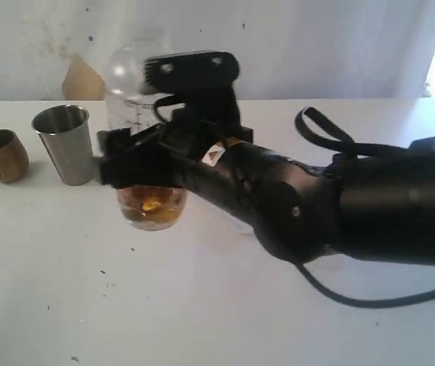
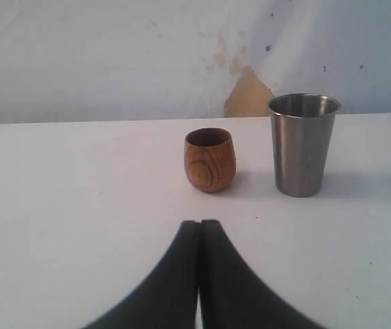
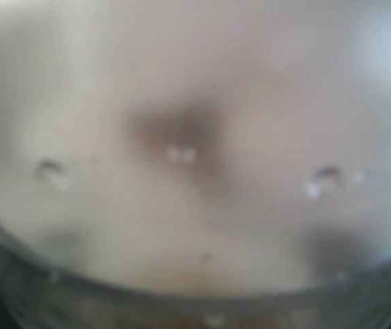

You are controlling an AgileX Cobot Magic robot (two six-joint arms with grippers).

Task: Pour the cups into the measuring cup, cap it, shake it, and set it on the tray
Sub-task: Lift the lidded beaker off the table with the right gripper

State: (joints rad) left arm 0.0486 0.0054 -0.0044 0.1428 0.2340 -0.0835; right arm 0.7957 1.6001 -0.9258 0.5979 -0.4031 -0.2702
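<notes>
The right gripper clasps the measuring cup, amber liquid in its bottom, just beside the steel tumbler. The wooden cup stands on the tumbler's other side. The left gripper is pressed closed.

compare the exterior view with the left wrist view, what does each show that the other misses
Only the exterior view: the right gripper clamped around the measuring cup, amber liquid in its bottom. Only the left wrist view: the left gripper, shut and empty. Both: the wooden cup and steel tumbler, upright side by side on the white table.
</notes>
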